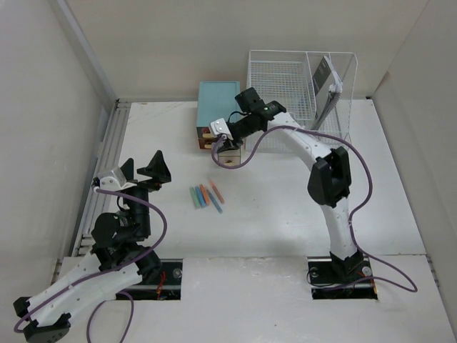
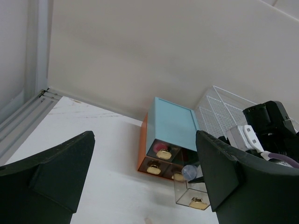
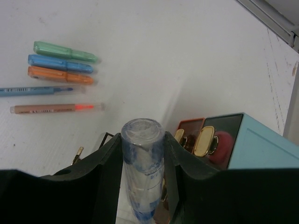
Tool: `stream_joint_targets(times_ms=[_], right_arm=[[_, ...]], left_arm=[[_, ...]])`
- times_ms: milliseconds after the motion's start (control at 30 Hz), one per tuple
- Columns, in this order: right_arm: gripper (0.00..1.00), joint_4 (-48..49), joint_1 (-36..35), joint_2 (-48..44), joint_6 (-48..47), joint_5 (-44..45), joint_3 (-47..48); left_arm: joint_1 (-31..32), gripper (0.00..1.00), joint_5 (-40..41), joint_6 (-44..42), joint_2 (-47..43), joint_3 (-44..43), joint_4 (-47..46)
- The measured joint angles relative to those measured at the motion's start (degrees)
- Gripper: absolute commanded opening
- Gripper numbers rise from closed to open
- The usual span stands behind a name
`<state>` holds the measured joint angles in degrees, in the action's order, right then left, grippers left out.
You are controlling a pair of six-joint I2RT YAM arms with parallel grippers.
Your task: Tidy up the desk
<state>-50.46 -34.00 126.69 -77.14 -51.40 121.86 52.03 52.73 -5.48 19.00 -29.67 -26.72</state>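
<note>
Right gripper point(image 3: 142, 140) pinches a clear tube point(image 3: 141, 186) over the open drawer point(image 2: 191, 196); left gripper point(image 2: 144, 158) gapes, empty, above the surface's point(image 1: 285, 207) left side. An off-centre release could bounce the tube out.

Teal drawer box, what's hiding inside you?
A pinkish-red thing shows through one top drawer of the teal box. What the other drawers hold is hidden behind their dark fronts.

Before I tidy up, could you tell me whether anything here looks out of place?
Five pens lie loose in the middle of the desk, and one clear drawer of the teal box stands pulled out.
</note>
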Motion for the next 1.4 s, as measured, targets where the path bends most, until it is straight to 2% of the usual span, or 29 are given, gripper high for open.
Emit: stream_joint_targets(times_ms=[200, 267, 400, 667, 733, 800, 867, 900, 967, 1233, 1400], right_arm=[[0.42, -0.2, -0.2, -1.1, -0.3, 0.5, -1.2], [0.50, -0.2, -0.2, -1.8, -0.5, 0.5, -1.9], [0.56, -0.4, -0.3, -3.4, -0.5, 0.6, -2.8], [0.59, -0.5, -1.3, -7.3, -0.6, -0.5, -3.6], [0.50, -0.5, -1.4, -8.1, -0.6, -1.1, -3.9], [0.36, -0.5, -1.6, -8.6, -0.6, -1.9, -4.1], [0.10, -0.7, -1.7, -9.3, 0.1, -2.5, -4.3], [0.10, -0.7, -1.8, -9.4, -0.1, -2.7, -4.4], [0.01, -1.0, -2.0, -9.6, 0.6, -2.9, -4.6], [0.00, -1.3, -3.6, -9.6, 3.2, -2.5, -6.0], [0.00, 2.6, -4.1, -9.4, 8.2, 0.4, -7.6]], left_arm=[[0.0, 0.88, 0.0, 0.0, 0.0, 0.0, 0.0], [0.0, 0.88, 0.0, 0.0, 0.0, 0.0, 0.0], [0.0, 0.88, 0.0, -0.2, 0.2, 0.0, 0.0], [0.0, 0.88, 0.0, -0.3, 0.4, 0.0, 0.0], [0.0, 0.88, 0.0, -0.3, 0.4, 0.0, 0.0], [0.0, 0.88, 0.0, -0.3, 0.4, 0.0, 0.0], [0.0, 0.88, 0.0, -0.3, 0.4, 0.0, 0.0], [0.0, 0.88, 0.0, -0.3, 0.4, 0.0, 0.0], [0.0, 0.88, 0.0, -0.3, 0.4, 0.0, 0.0], [0.0, 0.88, 0.0, -0.3, 0.4, 0.0, 0.0], [0.0, 0.88, 0.0, -0.3, 0.4, 0.0, 0.0]])
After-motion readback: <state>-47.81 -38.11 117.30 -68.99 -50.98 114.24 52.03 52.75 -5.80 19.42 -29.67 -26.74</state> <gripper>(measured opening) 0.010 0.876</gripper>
